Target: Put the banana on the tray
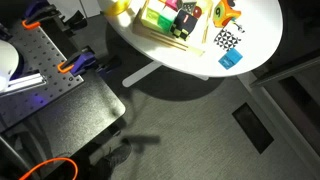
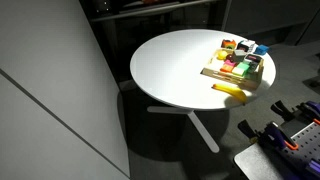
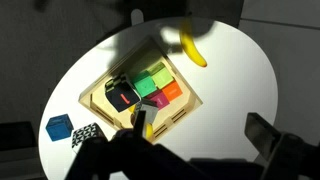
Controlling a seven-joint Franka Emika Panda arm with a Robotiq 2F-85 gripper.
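The banana [image 3: 192, 47] lies flat on the round white table [image 3: 235, 80], outside the tray [image 3: 108, 76]. In the wrist view it sits in the upper middle of the frame, just off the tray's upper right edge and not visibly touching it. In an exterior view the banana [image 2: 230, 90] rests beside the lower edge of the tray [image 2: 214, 73], at right of centre. In an exterior view it shows only partly, the banana [image 1: 118, 6] being cut by the top border, left of the tray [image 1: 152, 33].

The tray holds several coloured blocks. In the wrist view a green block [image 3: 155, 78], an orange block [image 3: 171, 92], a magenta block [image 3: 150, 100] and a black block [image 3: 120, 93] are packed together in its middle.

Off the tray, at lower left of the wrist view, a blue block [image 3: 58, 127] and a checkered square [image 3: 85, 132] lie side by side on the table. In an exterior view an orange-yellow toy [image 1: 222, 12] lies above the checkered square, at upper right.

The gripper [image 3: 175, 137] shows only in the wrist view, as dark shapes along the bottom. Its fingers stand well apart, nothing between them, clear of the banana.
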